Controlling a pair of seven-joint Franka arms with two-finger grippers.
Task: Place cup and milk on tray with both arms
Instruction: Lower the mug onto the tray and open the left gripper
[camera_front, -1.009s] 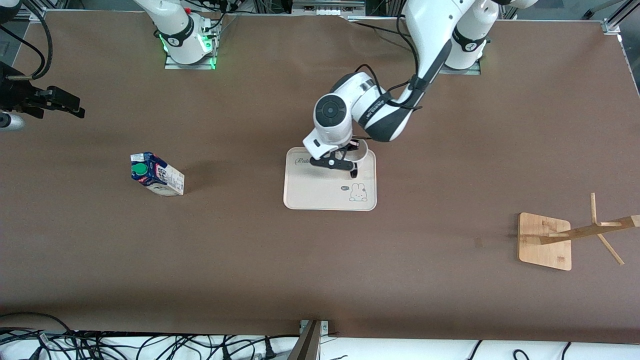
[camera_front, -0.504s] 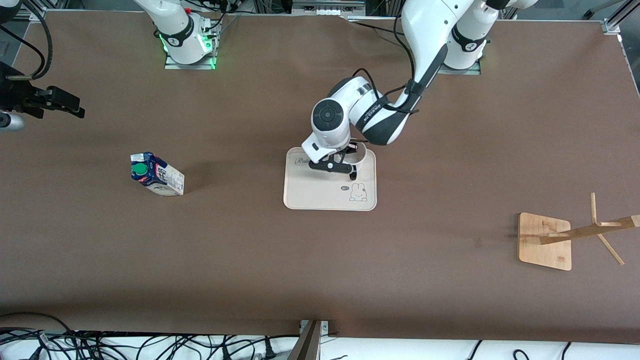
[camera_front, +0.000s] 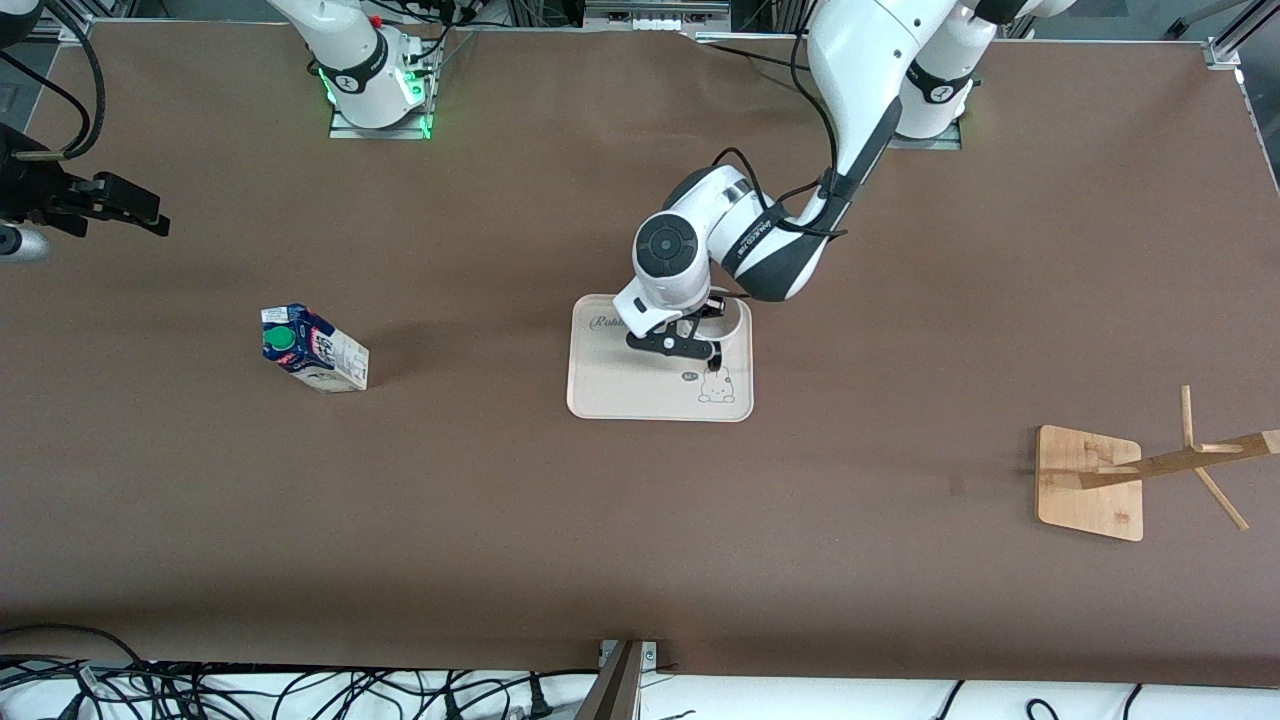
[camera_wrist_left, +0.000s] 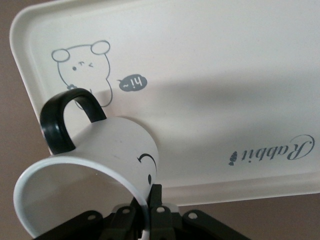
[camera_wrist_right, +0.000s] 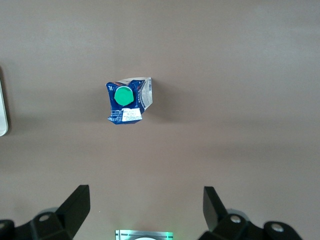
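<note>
Brown table (camera_front: 640, 520): we see left gripper (camera_front: 676, 344) pinching white smiley cup (camera_wrist_left: 95, 170), black handle, over cream tray (camera_front: 620, 395). Right gripper (camera_wrist_right: 145, 212) wide open, empty, above milk (camera_wrist_right: 127, 102).

setting: robotics laboratory, test bench. evidence: two white jointed arms bolted by metal base plates (camera_front: 378, 125) to a wide brown tabletop (camera_front: 640, 520); green status light at one base; aluminium framing profiles (camera_front: 1225, 45) at the bench edge; loose black cables (camera_front: 300, 690) heaped along the camera-side edge; few household props laid out as test items, including a bamboo rack (camera_front: 1095, 480).
</note>
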